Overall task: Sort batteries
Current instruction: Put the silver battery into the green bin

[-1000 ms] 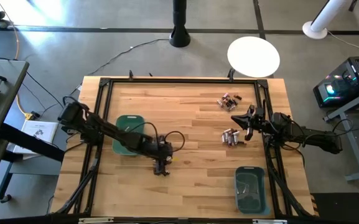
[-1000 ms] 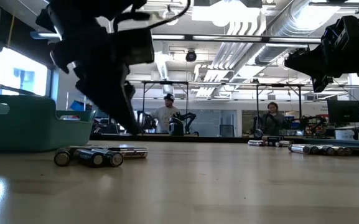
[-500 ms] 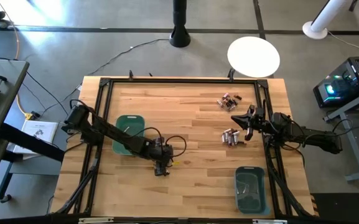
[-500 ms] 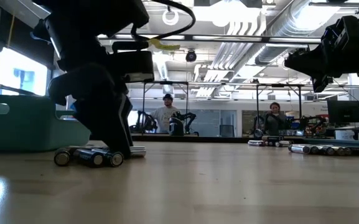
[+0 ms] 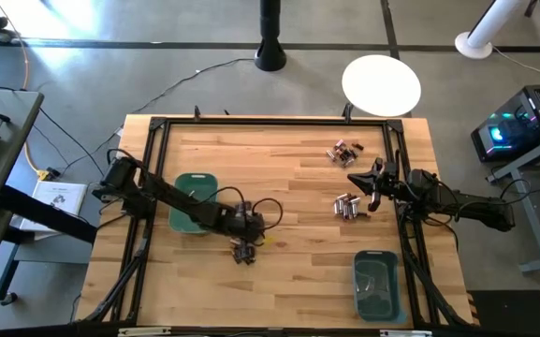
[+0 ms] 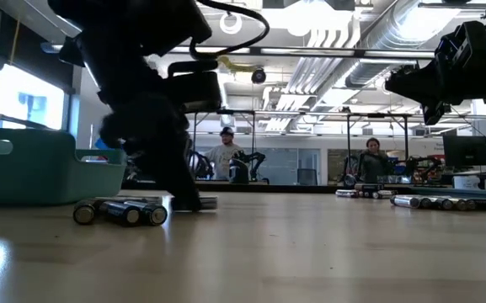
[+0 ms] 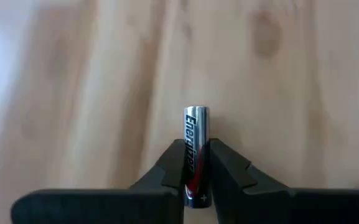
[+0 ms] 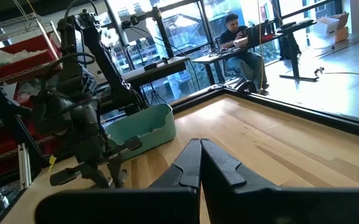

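Observation:
My left gripper [image 5: 242, 247] stands low over the table's middle, just right of the left teal bin [image 5: 195, 202], and is shut on a silvery battery [image 7: 195, 132]. A few dark batteries [image 6: 121, 212] lie on the wood beside it. Two more battery heaps [image 5: 346, 206] [image 5: 342, 150] lie on the right half of the table. My right gripper [image 5: 367, 183], shut and holding nothing, hovers beside the nearer heap. Its closed fingers [image 8: 199, 163] show in the right wrist view. My left gripper pinches the silvery battery's long sides [image 7: 195, 163] between its two fingers, near the end marked plus. The fingers come down from above. The battery lies level at table height, and its free end [image 6: 207, 202] sticks out past the fingers.
A second teal bin [image 5: 377, 285] stands near the front right corner. A black frame [image 5: 157, 131] runs round the table top. Bare wood lies between the two arms. People sit in the room beyond the far edge.
My left gripper has come down to the table at the near batteries and has shut on the silvery one. That battery now lies a little farther toward the table's right than the dark ones.

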Action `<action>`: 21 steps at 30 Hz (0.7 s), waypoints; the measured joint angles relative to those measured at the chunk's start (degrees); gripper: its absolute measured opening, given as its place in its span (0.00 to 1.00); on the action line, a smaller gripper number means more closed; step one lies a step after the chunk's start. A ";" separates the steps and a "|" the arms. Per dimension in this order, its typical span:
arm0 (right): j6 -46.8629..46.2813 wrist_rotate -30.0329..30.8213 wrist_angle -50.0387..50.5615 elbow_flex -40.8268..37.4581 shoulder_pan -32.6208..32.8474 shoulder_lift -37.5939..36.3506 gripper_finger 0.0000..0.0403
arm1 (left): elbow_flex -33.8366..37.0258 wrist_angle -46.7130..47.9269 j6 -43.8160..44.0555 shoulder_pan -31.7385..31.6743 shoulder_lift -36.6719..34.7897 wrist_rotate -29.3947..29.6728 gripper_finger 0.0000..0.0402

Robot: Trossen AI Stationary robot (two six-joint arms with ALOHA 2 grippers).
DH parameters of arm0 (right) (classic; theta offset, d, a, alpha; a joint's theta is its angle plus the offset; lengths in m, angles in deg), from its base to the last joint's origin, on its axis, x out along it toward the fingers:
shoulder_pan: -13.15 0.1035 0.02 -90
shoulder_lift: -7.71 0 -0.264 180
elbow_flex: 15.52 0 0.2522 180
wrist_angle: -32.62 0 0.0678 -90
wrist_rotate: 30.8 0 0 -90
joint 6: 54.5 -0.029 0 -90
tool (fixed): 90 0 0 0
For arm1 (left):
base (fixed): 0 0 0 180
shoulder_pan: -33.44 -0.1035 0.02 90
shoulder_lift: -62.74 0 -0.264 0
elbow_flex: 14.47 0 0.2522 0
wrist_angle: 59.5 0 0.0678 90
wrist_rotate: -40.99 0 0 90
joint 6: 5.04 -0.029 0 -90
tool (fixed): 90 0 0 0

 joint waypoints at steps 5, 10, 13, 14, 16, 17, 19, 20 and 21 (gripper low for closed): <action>0.00 -0.01 -0.02 -0.01 0.00 -0.02 0.00 | -2.89 -0.99 -2.47 1.48 -6.06 6.88 0.09; 0.01 -0.01 0.01 -0.01 -0.01 0.01 0.00 | -8.58 16.35 -0.51 7.65 -16.02 20.04 0.09; 0.02 0.00 -0.02 -0.02 0.00 -0.02 0.00 | -10.87 29.44 9.96 10.88 -22.43 25.05 0.09; 0.02 -0.02 -0.02 -0.02 0.00 -0.02 0.00 | -10.72 33.58 14.18 11.63 -24.19 25.66 0.09; 0.01 -0.01 -0.02 -0.02 0.00 0.01 0.00 | -10.02 42.43 22.82 12.50 -26.90 25.67 0.09; 0.00 -0.02 -0.02 0.01 0.00 0.01 0.00 | -9.45 46.63 26.81 12.52 -28.15 25.24 0.09; 0.01 0.00 0.00 0.00 0.00 -0.02 0.00 | -7.61 54.22 34.45 11.93 -30.11 23.80 0.09; 0.00 0.01 0.01 0.00 0.00 0.01 0.00 | -6.27 57.27 37.41 11.44 -30.67 22.81 0.09; 0.01 0.01 -0.02 -0.01 -0.01 -0.01 0.00 | -4.68 58.91 39.76 10.92 -30.95 22.13 0.09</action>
